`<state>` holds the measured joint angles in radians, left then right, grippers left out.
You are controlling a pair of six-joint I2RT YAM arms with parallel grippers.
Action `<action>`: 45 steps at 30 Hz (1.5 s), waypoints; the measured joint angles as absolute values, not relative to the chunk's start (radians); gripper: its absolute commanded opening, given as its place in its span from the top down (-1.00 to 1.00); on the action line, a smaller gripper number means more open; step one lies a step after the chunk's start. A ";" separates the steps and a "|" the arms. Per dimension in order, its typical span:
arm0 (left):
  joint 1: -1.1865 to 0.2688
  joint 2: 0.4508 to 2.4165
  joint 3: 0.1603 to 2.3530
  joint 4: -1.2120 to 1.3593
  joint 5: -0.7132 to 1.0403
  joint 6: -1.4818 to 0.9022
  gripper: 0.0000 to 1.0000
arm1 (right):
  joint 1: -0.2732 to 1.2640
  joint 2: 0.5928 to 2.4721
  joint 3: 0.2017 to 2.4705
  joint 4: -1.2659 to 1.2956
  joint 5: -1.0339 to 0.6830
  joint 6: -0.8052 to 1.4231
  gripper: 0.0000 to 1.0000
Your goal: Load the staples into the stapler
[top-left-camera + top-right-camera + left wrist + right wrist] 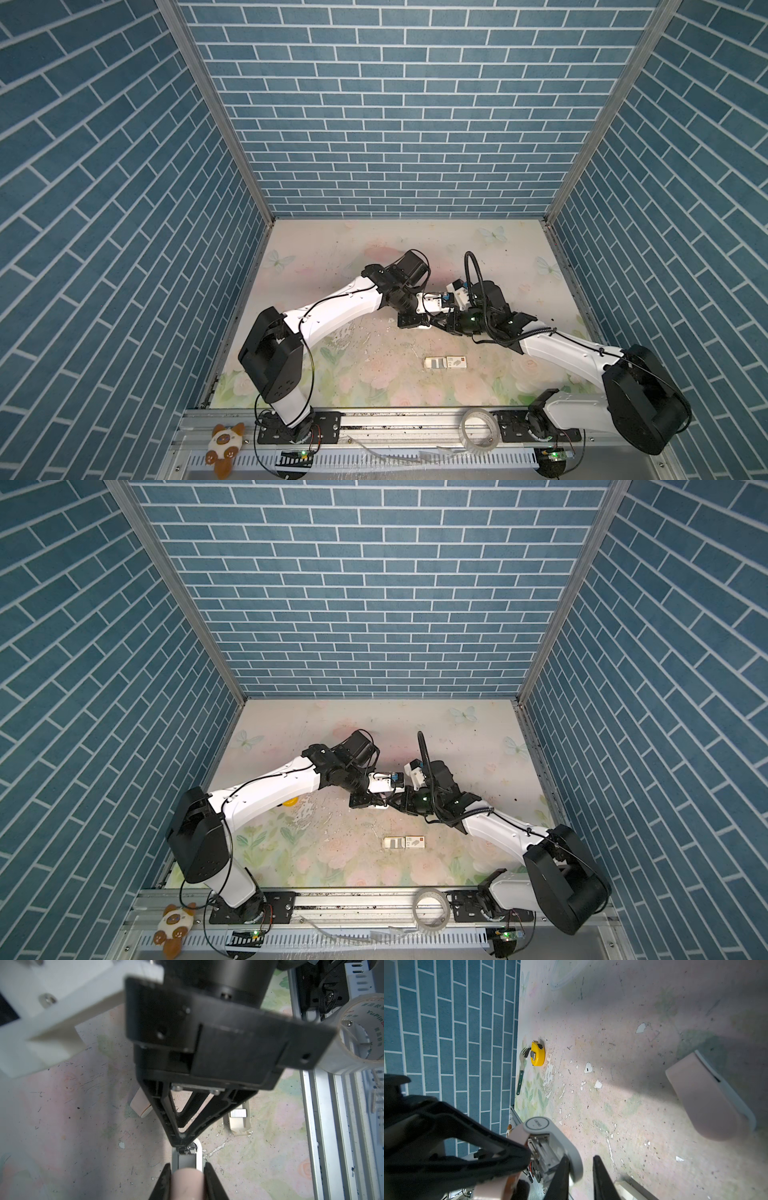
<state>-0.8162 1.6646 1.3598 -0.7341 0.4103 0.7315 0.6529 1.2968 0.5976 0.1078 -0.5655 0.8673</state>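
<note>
Left wrist view: the left gripper (pixel 187 1167) clamps the pink lid of the stapler (pixel 185 1160). The right gripper (pixel 181 1141) noses its open magazine, jaws narrow, grip unclear. Well behind both, toward the arm bases, the staples (pixel 434 363) lie in their slid-out carton (pixel 457 362). The strips are likely light and brittle, so pinch the long sides at mid-length.

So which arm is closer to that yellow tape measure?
Left. The left arm passes over the tape measure, half hiding it; the right arm lies well away from it.
</note>
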 measured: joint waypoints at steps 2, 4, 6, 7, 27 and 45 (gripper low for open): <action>-0.816 1.665 1.362 -0.735 0.412 0.722 1.00 | 0.654 1.298 0.598 0.114 -0.562 0.867 0.58; -0.816 1.665 1.370 -0.736 0.413 0.712 1.00 | 0.656 1.301 0.597 0.121 -0.558 0.868 0.58; -0.816 1.665 1.380 -0.736 0.413 0.700 1.00 | 0.656 1.306 0.594 0.138 -0.551 0.872 0.59; -0.815 1.665 1.385 -0.735 0.414 0.693 1.00 | 0.656 1.309 0.590 0.151 -0.546 0.878 0.59; -0.814 1.642 1.414 -0.650 0.479 0.549 1.00 | 0.736 1.385 0.552 0.339 -0.490 0.945 0.50; -0.619 1.658 1.527 -0.719 0.836 0.461 1.00 | 0.715 0.752 0.429 0.103 -0.369 0.764 -0.39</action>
